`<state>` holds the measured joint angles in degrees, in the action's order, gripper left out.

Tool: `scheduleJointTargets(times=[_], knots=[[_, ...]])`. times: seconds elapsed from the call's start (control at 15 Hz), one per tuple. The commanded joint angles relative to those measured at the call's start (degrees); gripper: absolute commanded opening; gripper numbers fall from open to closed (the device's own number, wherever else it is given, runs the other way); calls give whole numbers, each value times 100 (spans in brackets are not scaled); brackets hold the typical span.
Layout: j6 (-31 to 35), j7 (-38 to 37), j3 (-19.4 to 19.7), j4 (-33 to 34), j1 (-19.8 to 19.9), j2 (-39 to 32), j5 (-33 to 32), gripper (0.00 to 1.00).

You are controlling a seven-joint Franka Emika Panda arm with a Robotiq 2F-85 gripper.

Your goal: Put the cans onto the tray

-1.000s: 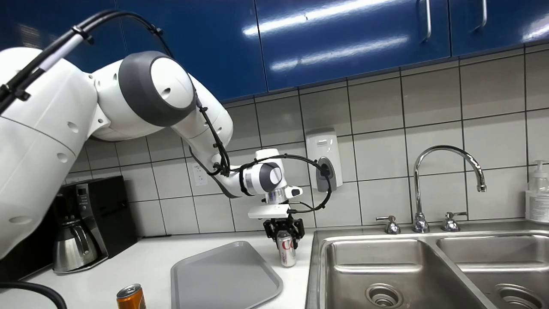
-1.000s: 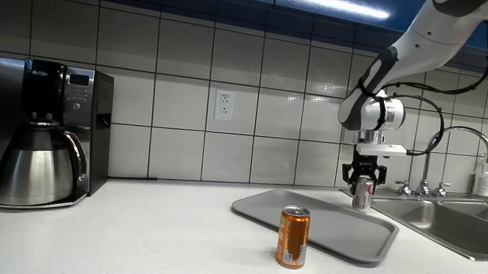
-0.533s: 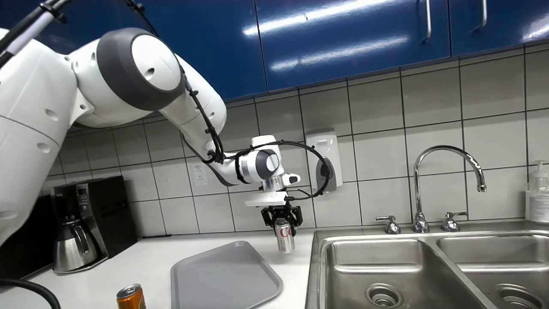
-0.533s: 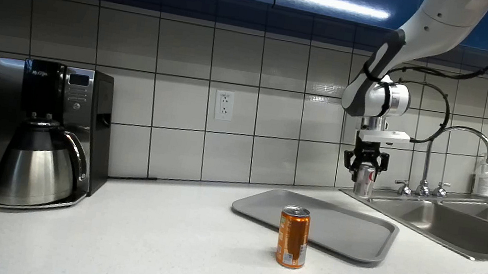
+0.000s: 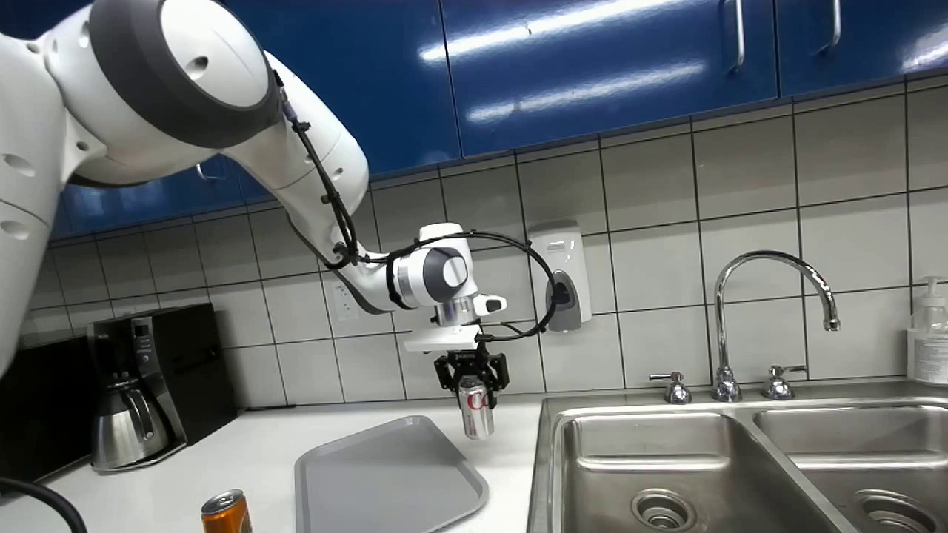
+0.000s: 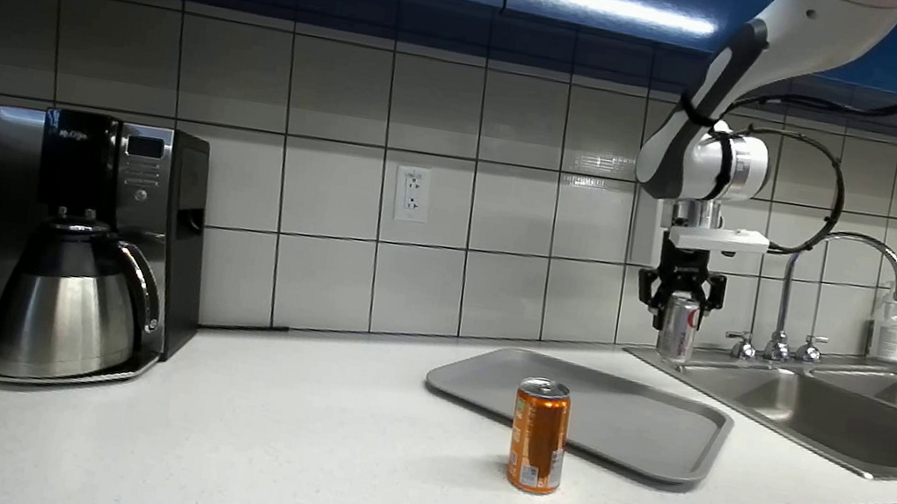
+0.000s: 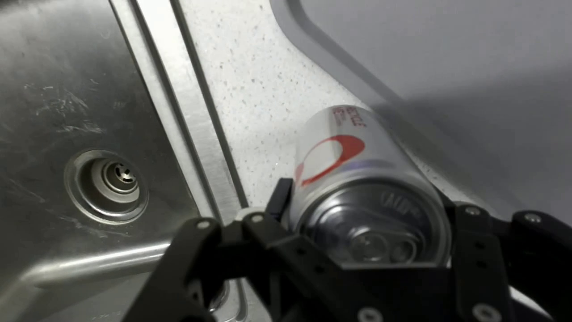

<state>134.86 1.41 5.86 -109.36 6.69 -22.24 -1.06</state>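
My gripper (image 5: 474, 392) is shut on the silver-grey can (image 5: 476, 418) and holds it above the counter, slightly tilted, between the tray and the sink. The silver-grey can also shows in an exterior view (image 6: 677, 338) and in the wrist view (image 7: 335, 152), with a finger on each side and its top towards the camera. The grey tray (image 5: 385, 474) lies flat on the counter beside the held can; it also shows in an exterior view (image 6: 629, 412) and in the wrist view (image 7: 447, 44). The orange can (image 6: 538, 439) stands upright on the counter beside the tray, partly cut off in an exterior view (image 5: 227, 514).
A steel sink (image 5: 552, 474) with a tall faucet (image 5: 722, 318) borders the counter beside the held can. A coffee maker with a steel pot (image 6: 69, 320) stands at the far end. A soap dispenser (image 5: 561, 274) hangs on the tiled wall behind the gripper.
My gripper has lifted the silver-grey can off the counter and shifted slightly towards the tray side. The can now tilts a little. The orange can and the tray have not moved.
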Motion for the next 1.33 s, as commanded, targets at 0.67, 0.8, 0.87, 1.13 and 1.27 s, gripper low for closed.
scheduleJointTargets(times=[0.67, 0.8, 0.87, 1.13, 1.27], knots=[[172, 305, -214, -1645, -359, 1203, -112, 41], [266, 367, -244, -1802, -394, 1252, -138, 41], [306, 401, -255, -1868, -405, 1274, -132, 41], [527, 458, -287, -2117, -445, 1337, -186, 41], [634, 507, -291, -2231, -457, 1352, -213, 41]])
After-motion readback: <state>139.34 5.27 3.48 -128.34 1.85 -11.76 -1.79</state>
